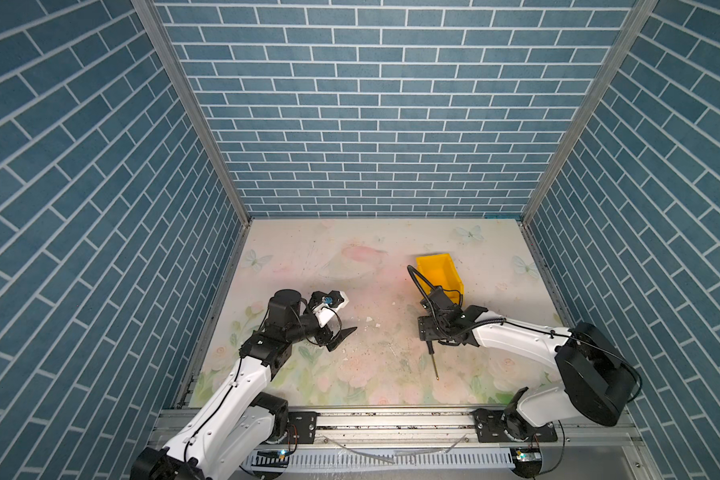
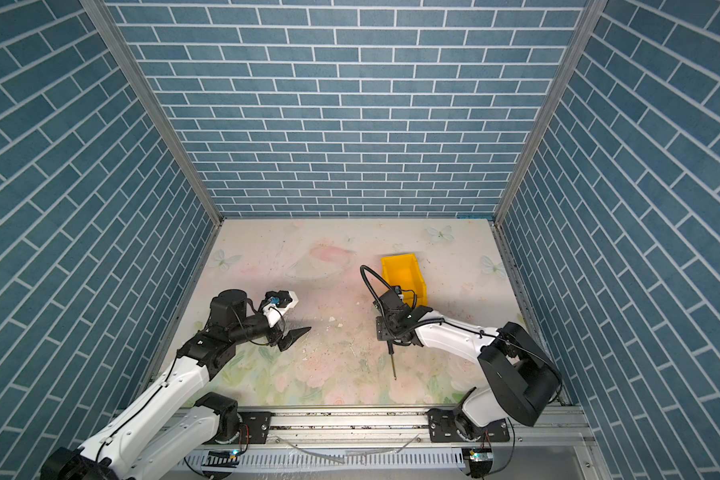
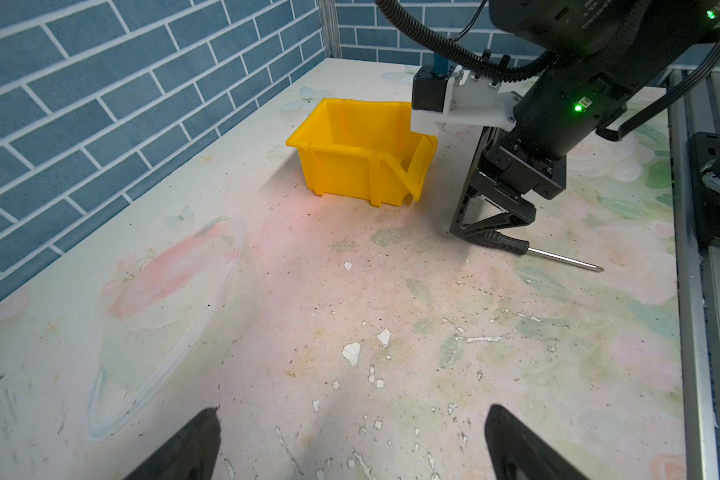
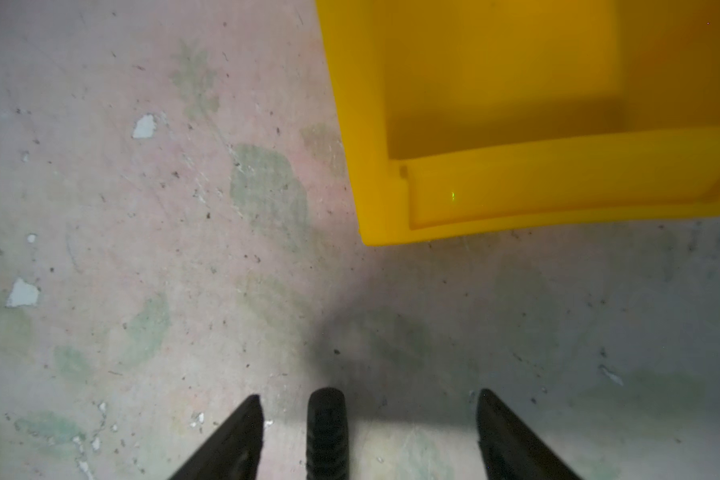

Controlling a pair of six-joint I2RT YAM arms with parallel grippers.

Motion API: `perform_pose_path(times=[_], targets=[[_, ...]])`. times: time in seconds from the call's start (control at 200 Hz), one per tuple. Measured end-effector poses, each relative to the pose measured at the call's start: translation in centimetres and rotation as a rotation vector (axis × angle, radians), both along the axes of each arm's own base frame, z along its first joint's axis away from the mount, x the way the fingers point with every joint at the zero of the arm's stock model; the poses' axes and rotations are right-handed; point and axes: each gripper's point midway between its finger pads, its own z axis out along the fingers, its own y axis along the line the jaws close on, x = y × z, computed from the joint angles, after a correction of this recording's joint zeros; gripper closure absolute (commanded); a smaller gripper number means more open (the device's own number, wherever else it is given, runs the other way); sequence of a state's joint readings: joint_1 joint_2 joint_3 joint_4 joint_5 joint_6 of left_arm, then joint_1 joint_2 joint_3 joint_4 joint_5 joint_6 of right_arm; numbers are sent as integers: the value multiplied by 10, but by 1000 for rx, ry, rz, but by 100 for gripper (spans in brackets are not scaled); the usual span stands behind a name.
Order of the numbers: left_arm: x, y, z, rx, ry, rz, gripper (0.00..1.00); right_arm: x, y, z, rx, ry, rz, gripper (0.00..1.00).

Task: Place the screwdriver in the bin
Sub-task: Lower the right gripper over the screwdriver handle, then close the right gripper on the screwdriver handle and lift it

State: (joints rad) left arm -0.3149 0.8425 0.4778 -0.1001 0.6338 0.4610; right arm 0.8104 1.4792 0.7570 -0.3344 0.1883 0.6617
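Between the fingers of my right end effector (image 4: pixel 370 399): slim screwdriver (image 4: pixel 326 428), black ribbed handle, silver-coloured shaft, flat on the floral desk (image 4: pixel 142 249); jaws apart, nothing grasped.
Just ahead of the fingertips: bright yellow plastic bin (image 4: pixel 558 187), low lip facing me.
Left end effector (image 3: pixel 352 411): released, well off to the side.
Risk: handle sits off-centre, so closing may roll it away or pinch it askew.
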Motion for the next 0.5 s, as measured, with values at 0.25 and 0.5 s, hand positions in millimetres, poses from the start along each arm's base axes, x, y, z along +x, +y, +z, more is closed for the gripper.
perform_pose_path(times=[0.25, 0.5], targets=[[-2, -1, 0, -2, 0, -11, 0, -10, 5, -17, -10, 83, 21, 62], [-4, -2, -1, -1, 5, -21, 0, -13, 11, -18, 16, 110, 33, 80]])
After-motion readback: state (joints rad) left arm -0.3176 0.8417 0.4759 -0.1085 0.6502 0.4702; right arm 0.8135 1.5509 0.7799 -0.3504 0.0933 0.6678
